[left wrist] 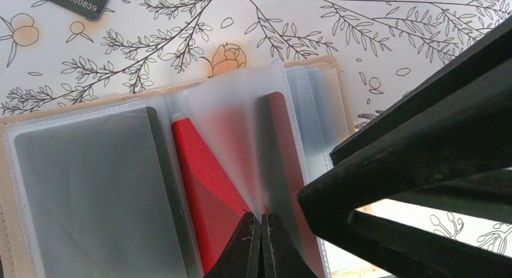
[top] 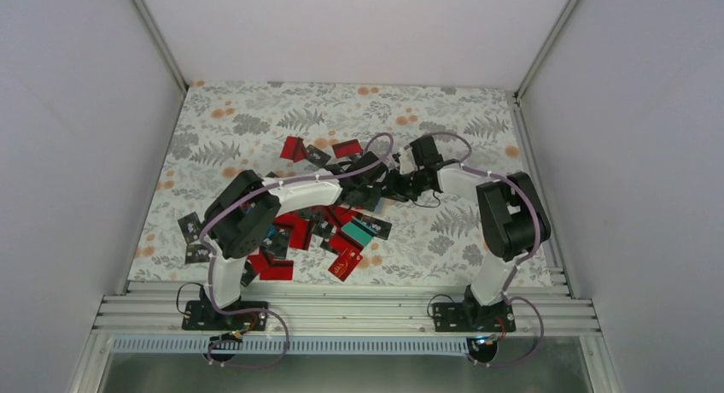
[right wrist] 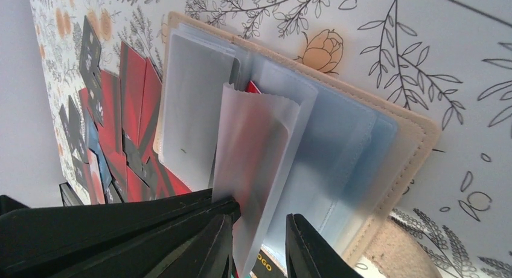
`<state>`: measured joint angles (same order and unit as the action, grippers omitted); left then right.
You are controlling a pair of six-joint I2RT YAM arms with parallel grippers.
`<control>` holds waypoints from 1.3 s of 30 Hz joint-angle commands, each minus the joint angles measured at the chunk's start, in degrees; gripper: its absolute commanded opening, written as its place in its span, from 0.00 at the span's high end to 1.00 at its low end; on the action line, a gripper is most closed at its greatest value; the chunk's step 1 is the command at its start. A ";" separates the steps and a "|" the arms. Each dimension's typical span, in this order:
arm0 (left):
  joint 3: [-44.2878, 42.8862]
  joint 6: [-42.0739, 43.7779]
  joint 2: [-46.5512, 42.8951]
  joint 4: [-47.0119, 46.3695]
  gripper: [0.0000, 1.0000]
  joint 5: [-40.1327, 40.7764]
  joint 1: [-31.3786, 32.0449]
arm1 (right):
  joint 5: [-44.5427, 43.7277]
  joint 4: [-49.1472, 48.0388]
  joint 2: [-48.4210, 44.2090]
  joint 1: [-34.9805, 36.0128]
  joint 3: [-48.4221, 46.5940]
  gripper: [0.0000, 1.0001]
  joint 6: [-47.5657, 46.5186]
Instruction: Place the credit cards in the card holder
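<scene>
The plastic sleeve (right wrist: pixel 259 139) of the card holder (right wrist: pixel 416 130) seems thin, floppy and slippery, so it is best held at its edge. Left fingers (left wrist: pixel 244 257) pinch it shut; right fingers (right wrist: pixel 308 248) stand apart around it.

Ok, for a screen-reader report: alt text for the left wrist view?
An open tan card holder lies on floral cloth, a red card among its clear sleeves. The shut left gripper pinches a raised sleeve; the black right arm blocks the right side.
</scene>
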<state>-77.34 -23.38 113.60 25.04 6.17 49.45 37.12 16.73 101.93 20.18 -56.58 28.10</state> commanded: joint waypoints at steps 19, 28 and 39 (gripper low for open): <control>1.70 -0.53 -2.89 -1.27 0.98 -1.42 -0.97 | 0.50 -3.46 5.18 3.01 -1.78 0.81 2.65; 2.60 -0.70 -3.79 -1.60 0.97 -2.45 -1.48 | 0.12 -3.88 5.71 3.11 -1.87 0.86 2.93; 5.08 0.06 -10.20 -1.30 0.63 -3.95 -5.67 | -0.39 -3.84 6.15 3.11 -2.11 0.95 2.85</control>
<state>-73.49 -23.88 106.89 24.12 2.57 45.95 37.52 13.32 107.22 22.81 -57.36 31.07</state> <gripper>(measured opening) 0.327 0.059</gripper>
